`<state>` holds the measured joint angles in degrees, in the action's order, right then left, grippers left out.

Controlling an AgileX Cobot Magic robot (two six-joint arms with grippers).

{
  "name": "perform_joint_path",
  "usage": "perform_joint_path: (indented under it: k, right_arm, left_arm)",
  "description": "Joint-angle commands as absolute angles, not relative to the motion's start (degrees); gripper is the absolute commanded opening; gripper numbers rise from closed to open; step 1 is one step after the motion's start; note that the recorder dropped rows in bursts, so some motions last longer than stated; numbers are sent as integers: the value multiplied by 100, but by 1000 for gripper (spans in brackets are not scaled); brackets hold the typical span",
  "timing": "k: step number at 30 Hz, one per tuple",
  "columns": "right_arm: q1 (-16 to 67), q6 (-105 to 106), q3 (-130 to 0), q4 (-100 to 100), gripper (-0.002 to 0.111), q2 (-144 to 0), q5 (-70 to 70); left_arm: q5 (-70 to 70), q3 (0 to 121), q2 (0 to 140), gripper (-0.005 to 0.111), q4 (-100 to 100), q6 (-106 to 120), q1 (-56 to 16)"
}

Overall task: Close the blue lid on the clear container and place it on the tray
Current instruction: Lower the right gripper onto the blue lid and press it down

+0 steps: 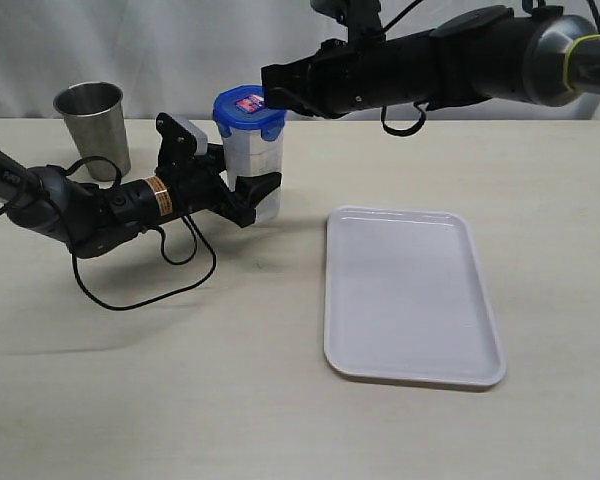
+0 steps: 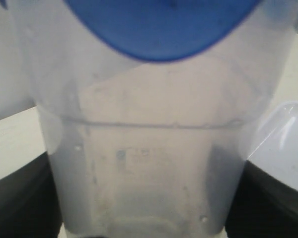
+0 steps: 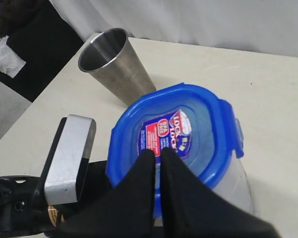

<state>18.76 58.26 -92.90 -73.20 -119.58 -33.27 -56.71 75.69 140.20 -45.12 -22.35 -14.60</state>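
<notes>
The clear container (image 1: 252, 165) stands upright on the table, left of the tray (image 1: 408, 294). The blue lid (image 1: 248, 114) with its red-and-white label sits on its rim. My left gripper (image 1: 250, 198) is shut on the container's lower body, one dark finger on each side; in the left wrist view the container (image 2: 149, 163) fills the frame under the lid (image 2: 159, 25). My right gripper (image 1: 272, 96) is shut, its tips together over the lid (image 3: 179, 139) near the label's edge, holding nothing. The container wall (image 3: 236, 186) shows below the lid.
A grey steel cup (image 1: 92, 126) stands behind the left arm at the back left, also the steel cup (image 3: 114, 67) in the right wrist view. A black cable (image 1: 145, 285) loops on the table in front of the left arm. The white tray holds nothing.
</notes>
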Motion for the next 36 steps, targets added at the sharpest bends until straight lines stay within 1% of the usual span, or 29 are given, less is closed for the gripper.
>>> perform_joint_path:
  k: [1, 4, 7, 9, 11, 13, 24, 30, 36]
  right_arm:
    - [1880, 5934, -9329, -7364, 4, -12092, -3309]
    - [1880, 5923, -9329, -7402, 4, -12202, -3254]
    - [1880, 5923, -9329, -7412, 4, -12268, -3249]
    - [1880, 5923, -9329, -7412, 4, -12281, -3249]
    - [1880, 5923, -9329, -7412, 4, -12281, -3249]
    - [1880, 5923, -9329, -7412, 4, -12280, -3237]
    - [1880, 5913, -9329, -7371, 4, -12280, -3168]
    - [1880, 5913, -9329, -7342, 4, -12280, -3167]
    - [1880, 5888, -9329, -7344, 4, -12280, -3179]
  left_arm:
    - [-5084, 7509, 14111, 26, -4901, -2274, -1457]
    - [-5131, 7509, 14111, 29, -4914, -2274, -1457]
    - [-5131, 7509, 14111, 43, -4914, -2274, -1457]
    - [-5131, 7509, 14111, 57, -4914, -2274, -1457]
    - [-5131, 7509, 14111, 66, -4891, -2274, -1457]
    - [-5117, 7509, 14111, 71, -4882, -2274, -1457]
    - [-5117, 7509, 13996, 72, -5079, -2274, -1457]
    - [-5129, 7509, 13987, 77, -5181, -2274, -1457]
    - [-5129, 7509, 13984, 77, -5181, -2274, -1457]
